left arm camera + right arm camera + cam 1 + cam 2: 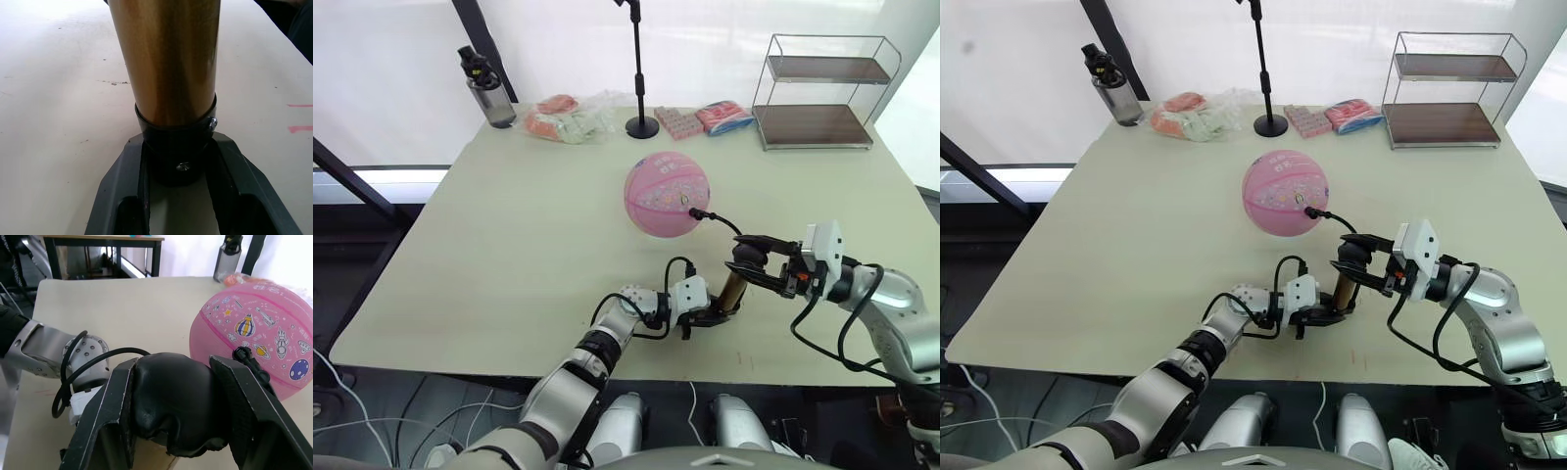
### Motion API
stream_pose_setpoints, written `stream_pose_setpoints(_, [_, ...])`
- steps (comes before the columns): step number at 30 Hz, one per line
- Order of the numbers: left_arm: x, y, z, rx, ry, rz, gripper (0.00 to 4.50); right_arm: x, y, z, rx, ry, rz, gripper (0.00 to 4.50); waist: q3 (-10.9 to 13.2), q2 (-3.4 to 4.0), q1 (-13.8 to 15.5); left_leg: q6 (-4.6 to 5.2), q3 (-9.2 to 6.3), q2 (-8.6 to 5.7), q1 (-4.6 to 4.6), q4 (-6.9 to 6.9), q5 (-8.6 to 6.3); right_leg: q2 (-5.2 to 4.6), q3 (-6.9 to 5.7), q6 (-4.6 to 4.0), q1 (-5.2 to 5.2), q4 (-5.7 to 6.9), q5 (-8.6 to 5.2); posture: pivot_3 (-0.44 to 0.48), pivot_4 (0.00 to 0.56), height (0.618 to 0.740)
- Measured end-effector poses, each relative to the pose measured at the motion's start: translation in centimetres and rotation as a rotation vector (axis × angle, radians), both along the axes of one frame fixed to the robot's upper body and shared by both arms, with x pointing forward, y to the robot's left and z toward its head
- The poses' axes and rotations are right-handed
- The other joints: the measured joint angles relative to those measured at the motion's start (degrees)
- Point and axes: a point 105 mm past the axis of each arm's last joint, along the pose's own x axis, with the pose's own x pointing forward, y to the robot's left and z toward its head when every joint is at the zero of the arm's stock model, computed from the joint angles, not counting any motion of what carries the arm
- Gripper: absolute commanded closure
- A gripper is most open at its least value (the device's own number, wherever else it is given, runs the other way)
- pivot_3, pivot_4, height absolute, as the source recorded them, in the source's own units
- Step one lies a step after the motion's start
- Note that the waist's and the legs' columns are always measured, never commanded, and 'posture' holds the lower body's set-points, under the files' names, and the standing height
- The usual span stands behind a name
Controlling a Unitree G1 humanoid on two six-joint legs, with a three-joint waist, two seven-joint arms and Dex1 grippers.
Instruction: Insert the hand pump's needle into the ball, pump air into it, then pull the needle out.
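Observation:
The pink ball (667,194) rests mid-table, printed with small pictures. A black fitting (698,212) sits plugged in its side; the needle itself is hidden inside. From there a thin black hose (726,223) runs to the hand pump (732,292), which stands upright near the table's front edge. My left gripper (705,315) is shut on the black base cap (177,154) below the gold barrel (166,58). My right gripper (751,262) is shut on the black handle (176,401) at the pump's top.
At the back of the table stand a water bottle (486,91), a bag of packets (570,119), a black stand (640,69), pink packets (710,117) and a wire shelf (820,93). The table's front edge (509,364) lies just below my arms.

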Motion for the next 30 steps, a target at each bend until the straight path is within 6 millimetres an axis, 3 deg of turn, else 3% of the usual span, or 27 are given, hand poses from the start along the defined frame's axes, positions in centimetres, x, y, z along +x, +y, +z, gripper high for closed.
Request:
stream_pose_setpoints(2, [0.0, 0.0, 0.0, 0.000, 0.000, -0.001, 3.43, 0.0, 0.0, 0.4, -0.003, -0.006, 0.007, 2.68, 0.00, 0.01, 0.00, 0.00, 0.00, 0.00, -0.02, 0.00, 0.00, -0.02, 0.00, 0.00, -0.02, 0.00, 0.00, 0.000, 0.150, 0.740])
stream_pose_setpoints(5, [0.0, 0.0, 0.0, 0.000, 0.000, -0.003, 3.43, -0.2, 0.0, 3.6, 0.016, -0.042, 0.048, 2.68, 0.03, 0.02, 0.03, 0.00, -0.01, 0.01, -0.05, 0.00, 0.00, -0.02, -0.01, 0.00, -0.04, -0.01, 0.00, 0.000, 0.150, 0.740])
stream_pose_setpoints(8, [0.0, 0.0, 0.0, 0.000, 0.000, -0.002, 3.43, -0.1, -0.1, 5.3, 0.024, -0.062, 0.058, 2.68, 0.03, 0.02, 0.02, 0.00, -0.02, 0.01, -0.05, 0.00, 0.00, -0.02, -0.02, 0.00, -0.05, 0.00, 0.00, 0.000, 0.150, 0.740])
stream_pose_setpoints(12, [0.0, 0.0, 0.0, 0.000, 0.000, -0.002, 3.43, 0.1, -0.1, 6.1, 0.033, -0.042, 0.057, 2.68, 0.04, 0.04, 0.01, 0.00, -0.01, 0.01, -0.06, 0.00, 0.00, -0.04, -0.01, 0.00, -0.05, 0.00, 0.00, 0.000, 0.150, 0.740])
stream_pose_setpoints(25, [0.0, -0.1, 0.1, -0.004, 0.000, -0.004, 3.43, -0.3, -0.8, 11.5, 0.066, -0.071, 0.055, 2.68, 0.07, 0.05, 0.12, 0.01, -0.01, 0.03, -0.11, 0.00, 0.00, -0.09, -0.01, 0.00, -0.08, -0.01, 0.00, 0.000, 0.150, 0.740])
stream_pose_setpoints(30, [0.0, -0.2, 0.1, -0.005, -0.002, -0.008, 3.43, -0.3, -0.7, 11.9, 0.068, -0.044, 0.053, 2.68, 0.16, 0.11, 0.21, 0.01, 0.00, 0.02, -0.17, 0.00, 0.00, -0.12, -0.01, 0.00, -0.15, -0.01, 0.00, 0.000, 0.150, 0.740])
